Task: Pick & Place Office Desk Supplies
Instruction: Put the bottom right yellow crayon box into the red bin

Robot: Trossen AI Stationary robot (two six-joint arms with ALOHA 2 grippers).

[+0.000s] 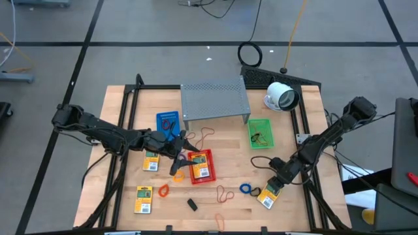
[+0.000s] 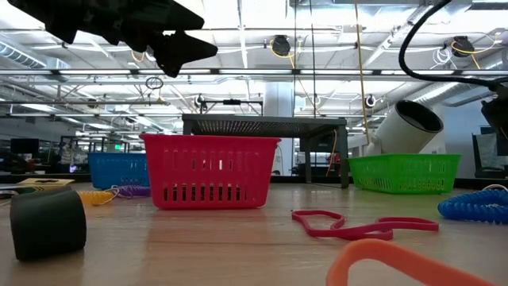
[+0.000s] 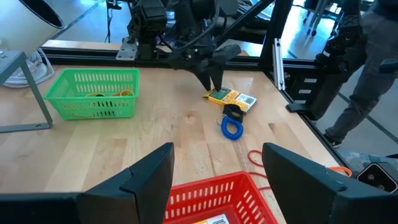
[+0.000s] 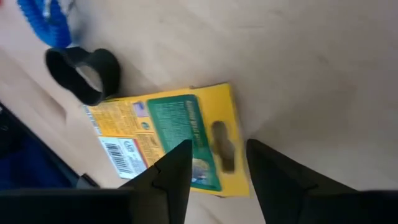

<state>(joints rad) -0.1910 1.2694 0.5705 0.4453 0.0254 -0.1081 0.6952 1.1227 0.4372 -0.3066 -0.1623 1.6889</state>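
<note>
In the high view, the right gripper (image 1: 273, 188) is at the lower right of the table (image 1: 294, 215), down over a yellow packet (image 1: 266, 197). In the right wrist view its two fingers (image 4: 171, 174) are a little apart, one on each side of the top edge of this yellow packet (image 4: 168, 137). I cannot tell if they are pinching it yet. A small black band (image 4: 84, 73) lies just beside the packet, and a blue band (image 1: 245, 188) lies near it.

The left gripper (image 1: 177, 156) is in the middle of the high view, above the red basket (image 1: 200, 166). Its fingers (image 3: 146, 177) are partly open and hold nothing.

A packet sits in the red basket. Two more yellow packets (image 1: 144, 199) lie at the lower left. A green basket (image 1: 260, 132), a blue basket (image 1: 168, 122) and a grey shelf (image 1: 214, 101) are higher up.
</note>
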